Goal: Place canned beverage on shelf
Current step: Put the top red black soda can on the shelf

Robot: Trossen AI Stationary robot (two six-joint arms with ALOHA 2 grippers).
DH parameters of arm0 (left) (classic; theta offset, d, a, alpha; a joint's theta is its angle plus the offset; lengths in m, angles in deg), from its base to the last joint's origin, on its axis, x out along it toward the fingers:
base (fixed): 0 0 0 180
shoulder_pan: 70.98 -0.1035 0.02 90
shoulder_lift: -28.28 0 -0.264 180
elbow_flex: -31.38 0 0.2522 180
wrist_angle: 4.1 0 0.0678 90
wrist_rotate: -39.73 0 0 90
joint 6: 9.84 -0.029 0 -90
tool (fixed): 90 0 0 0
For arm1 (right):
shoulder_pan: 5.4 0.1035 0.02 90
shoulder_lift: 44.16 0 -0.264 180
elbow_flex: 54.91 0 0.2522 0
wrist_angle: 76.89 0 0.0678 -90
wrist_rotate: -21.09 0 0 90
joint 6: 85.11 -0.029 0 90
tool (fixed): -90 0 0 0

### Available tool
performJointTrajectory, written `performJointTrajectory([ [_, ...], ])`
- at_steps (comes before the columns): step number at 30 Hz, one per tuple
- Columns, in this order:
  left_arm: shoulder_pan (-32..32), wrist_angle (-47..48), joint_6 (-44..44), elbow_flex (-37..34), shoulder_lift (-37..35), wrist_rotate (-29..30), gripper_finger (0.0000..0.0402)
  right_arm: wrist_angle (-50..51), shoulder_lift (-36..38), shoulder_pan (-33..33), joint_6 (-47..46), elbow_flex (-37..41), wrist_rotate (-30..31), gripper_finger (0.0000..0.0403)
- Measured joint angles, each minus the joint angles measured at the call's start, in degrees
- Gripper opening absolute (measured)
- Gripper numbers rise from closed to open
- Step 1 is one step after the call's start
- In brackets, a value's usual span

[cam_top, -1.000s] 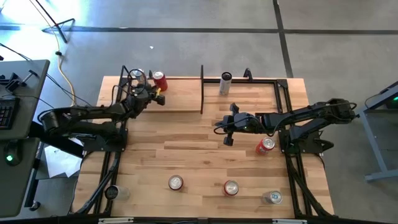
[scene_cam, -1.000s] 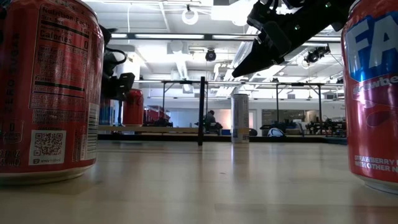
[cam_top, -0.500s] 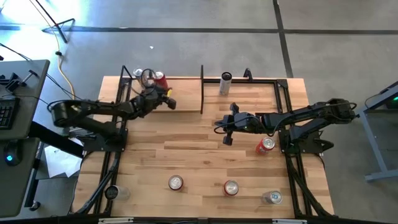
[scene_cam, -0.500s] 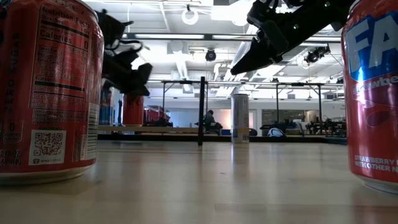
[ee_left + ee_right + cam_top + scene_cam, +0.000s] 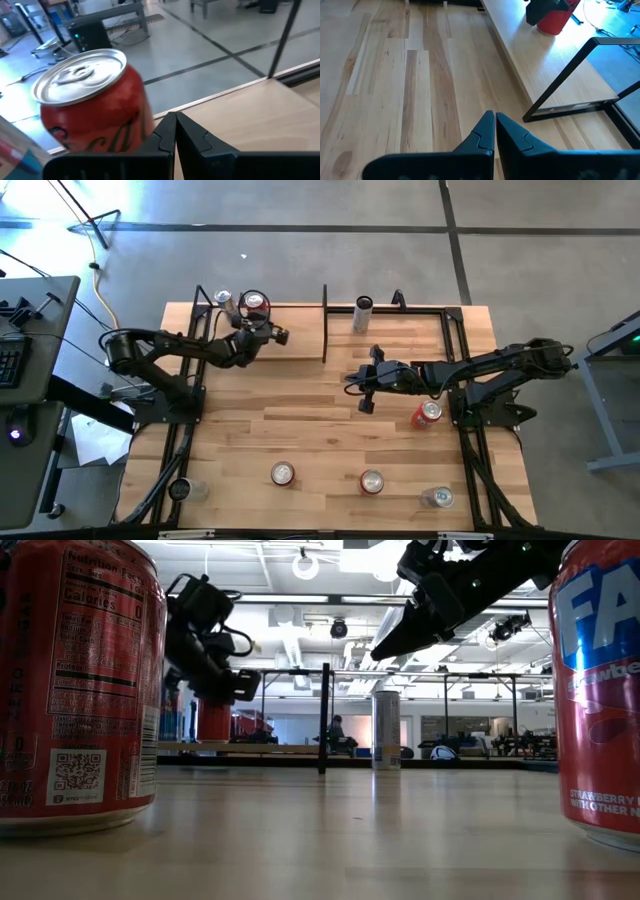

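A red canned beverage stands upright on the pale-wood shelf at the table's far left, next to a pale can. My left gripper is shut, its fingers close beside the red can. It also shows above that can in the low view. My right gripper hangs shut over the table's middle, pointing at the shelf, with nothing in it. My left gripper's shut fingers stand right against the lower side wall of the red can, coming nearly level from the table's near side. I cannot tell whether they touch it. The can stands upright on the shelf board.
A slim white can stands past the black divider. A red can stands by my right arm. Three cans stand along the near edge, and a clear cup stands at the near left.
My left gripper has swung along the shelf toward the table's right edge, rolling a little, and stays shut. The red can has kept its place on the shelf.
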Motion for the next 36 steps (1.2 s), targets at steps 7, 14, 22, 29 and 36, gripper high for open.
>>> performJointTrajectory([
  [7, -0.4, 3.4, 0.1, 0.0, 0.0, 1.7, 0.0, 0.0, 0.0, 0.0, 0.0, 0.0, 0.0, 0.0],
  [14, 0.6, 8.4, 1.6, 0.0, -0.2, 1.7, 0.0, 0.6, 0.0, 0.0, 0.0, 0.0, 0.0, 0.0],
  [22, 3.1, 22.4, 7.4, -0.1, -6.5, 3.9, 0.0, 1.0, 0.0, 0.0, -0.4, 0.0, 0.1, 0.0],
  [29, 3.2, 24.4, 11.7, -3.7, -10.2, 4.3, 0.0, 1.4, 0.0, 0.0, -0.5, 0.0, 0.1, 0.0],
  [36, 0.6, 9.6, 12.5, -12.1, -11.8, 0.4, 0.0, 1.6, 0.0, 0.0, -0.5, 0.0, 0.5, 0.0],
])
